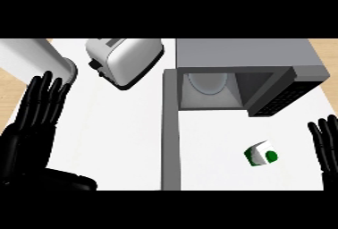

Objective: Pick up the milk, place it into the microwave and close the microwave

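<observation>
The milk (261, 154), a small white-and-green carton, is seen lying on the white table (125, 134), in front of the open microwave (244, 76) and to the right of its swung-out door (171, 129). It is found left of the right hand (326, 145), near but apart, so this hand is judged far nearer than the left hand (36, 112), which is shown across the door at the view's left. Fingers of both hands are held straight and spread, upright, with nothing held. The carton appears tilted, one corner toward the camera; its long axis cannot be told. The right hand is cut off by the frame edge, the palm not shown. The microwave cavity is seen open with a round plate (210, 82) inside. A toaster (125, 58) is noted at the back left.
</observation>
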Controlling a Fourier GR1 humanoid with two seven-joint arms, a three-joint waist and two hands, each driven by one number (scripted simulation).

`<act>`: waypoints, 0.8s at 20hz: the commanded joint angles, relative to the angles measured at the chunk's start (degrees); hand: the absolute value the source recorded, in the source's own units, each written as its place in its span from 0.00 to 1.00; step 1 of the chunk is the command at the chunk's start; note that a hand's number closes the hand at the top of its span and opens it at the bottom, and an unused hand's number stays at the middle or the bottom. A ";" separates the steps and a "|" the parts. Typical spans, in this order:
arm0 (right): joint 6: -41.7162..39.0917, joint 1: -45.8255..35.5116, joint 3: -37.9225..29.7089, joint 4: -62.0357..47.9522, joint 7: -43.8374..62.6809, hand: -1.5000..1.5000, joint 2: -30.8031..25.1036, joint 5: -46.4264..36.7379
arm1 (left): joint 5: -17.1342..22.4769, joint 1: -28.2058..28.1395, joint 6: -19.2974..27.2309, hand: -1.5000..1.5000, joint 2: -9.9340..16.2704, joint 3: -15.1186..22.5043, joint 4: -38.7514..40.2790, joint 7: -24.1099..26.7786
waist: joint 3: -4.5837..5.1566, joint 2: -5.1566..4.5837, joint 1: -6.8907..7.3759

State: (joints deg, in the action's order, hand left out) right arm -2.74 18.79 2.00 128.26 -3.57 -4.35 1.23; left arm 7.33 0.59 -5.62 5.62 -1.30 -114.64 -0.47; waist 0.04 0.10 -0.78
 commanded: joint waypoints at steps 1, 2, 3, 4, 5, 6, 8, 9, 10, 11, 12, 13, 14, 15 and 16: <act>-3.38 10.67 -0.47 2.87 -4.36 0.00 0.58 3.81 | -1.29 -3.86 1.11 0.00 -3.81 4.58 -0.54 -0.54 | -0.08 0.10 0.01; -4.42 10.82 -1.97 -1.79 -8.32 0.00 0.73 4.20 | 0.17 -2.02 0.44 0.00 -2.91 2.52 1.75 -0.01 | -0.08 0.00 0.16; -4.12 12.70 -0.01 0.63 -7.51 0.00 1.87 3.57 | -1.92 -4.83 1.74 0.00 -5.19 5.90 -0.86 0.30 | -0.07 0.06 0.26; -5.52 17.06 0.27 -1.07 -11.73 0.00 2.09 2.54 | -3.12 -6.10 0.69 0.00 -4.43 5.56 1.06 3.40 | -0.07 0.07 0.08; -6.74 19.99 -0.11 1.63 -11.60 0.00 1.57 4.00 | -0.86 -7.86 -0.26 0.00 -4.34 4.42 0.98 4.21 | -0.05 0.10 0.08; -6.73 18.43 -0.70 -3.05 -14.67 0.00 1.96 2.89 | -5.13 -7.68 5.87 0.00 -5.49 12.44 1.66 5.06 | -0.08 0.07 0.03; -7.31 21.73 1.04 -2.84 -17.64 0.00 2.93 0.32 | -3.15 -6.02 4.88 0.00 -5.54 9.95 0.87 1.96 | -0.06 0.04 0.16; -4.78 17.73 2.37 -3.64 -14.30 0.00 3.98 -1.86 | -6.24 -11.13 5.61 0.00 -5.55 13.78 1.56 7.30 | -0.04 0.00 0.55; -8.94 22.33 -3.17 -6.13 -20.08 0.00 1.07 3.19 | -5.99 -11.49 7.72 0.00 -5.57 16.53 -0.92 5.23 | -0.08 0.10 0.23; -7.64 24.98 0.99 -3.76 -19.39 0.00 3.23 -0.61 | -6.17 -8.08 8.68 0.00 -5.58 15.65 -1.10 3.38 | -0.06 0.06 0.18; -8.55 24.40 -1.93 -5.30 -20.85 0.00 2.06 1.55 | -8.59 -11.13 11.15 0.00 -5.59 20.59 3.43 10.41 | -0.05 0.05 0.12; -8.85 22.87 -1.93 -9.09 -22.66 0.00 2.35 0.34 | -7.39 -12.55 6.82 0.00 -5.59 16.08 0.01 9.02 | -0.05 0.03 0.51; -8.08 21.87 -2.44 -10.06 -22.94 0.00 2.91 0.44 | -9.11 -13.45 11.67 0.00 -5.60 22.22 1.24 10.23 | -0.06 0.02 0.49; -8.15 23.30 -1.73 -10.72 -25.40 0.00 3.97 -0.33 | -5.52 -12.73 6.89 0.00 -5.21 16.17 0.66 9.01 | -0.05 0.00 0.48; -9.57 25.05 -2.27 -13.65 -29.26 0.00 3.62 -0.10 | -8.08 -13.56 9.98 0.00 -5.60 20.27 0.23 8.14 | -0.06 0.04 0.39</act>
State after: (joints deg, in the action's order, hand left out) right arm -10.80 41.16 0.50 119.73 -25.95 -1.40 1.68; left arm 0.68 -10.87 2.47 0.26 15.53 -114.07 7.09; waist -0.01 0.14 -0.41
